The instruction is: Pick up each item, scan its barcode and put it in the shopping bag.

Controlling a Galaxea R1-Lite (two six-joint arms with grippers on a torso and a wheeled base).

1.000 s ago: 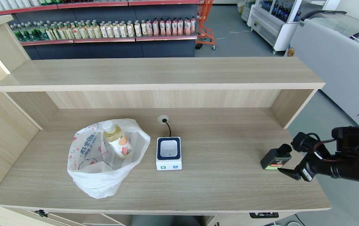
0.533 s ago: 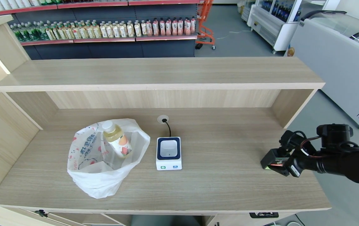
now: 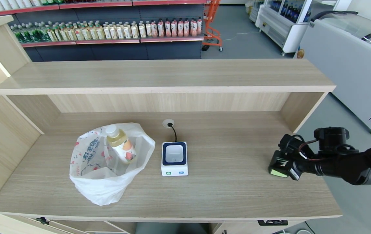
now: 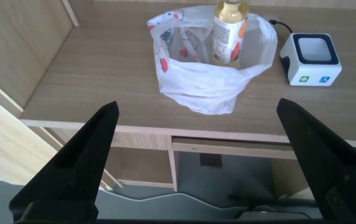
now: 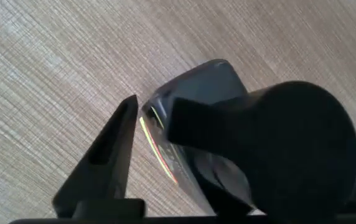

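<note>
A small black box (image 3: 277,165) with a green edge lies near the right end of the wooden counter (image 3: 230,195). My right gripper (image 3: 284,167) comes in from the right and is closing on it. In the right wrist view the box (image 5: 196,93) sits between the fingers (image 5: 106,162), close over the wood. The white shopping bag (image 3: 107,172) stands open at the left with a tea bottle (image 3: 120,144) upright inside. The white scanner (image 3: 174,158) sits in the middle. My left gripper (image 4: 196,155) hangs open in front of the counter, looking at the bag (image 4: 196,87) and the scanner (image 4: 312,57).
The scanner's cable runs back to a round grommet (image 3: 168,123). A raised shelf (image 3: 166,76) and side walls enclose the counter on three sides. Bare wood lies between the scanner and the box. Store shelves with bottles and freezers stand beyond.
My right arm has slid left along the counter, and its fingers, open beside the black box a second ago, are coming together around it. The box has shifted slightly left.
</note>
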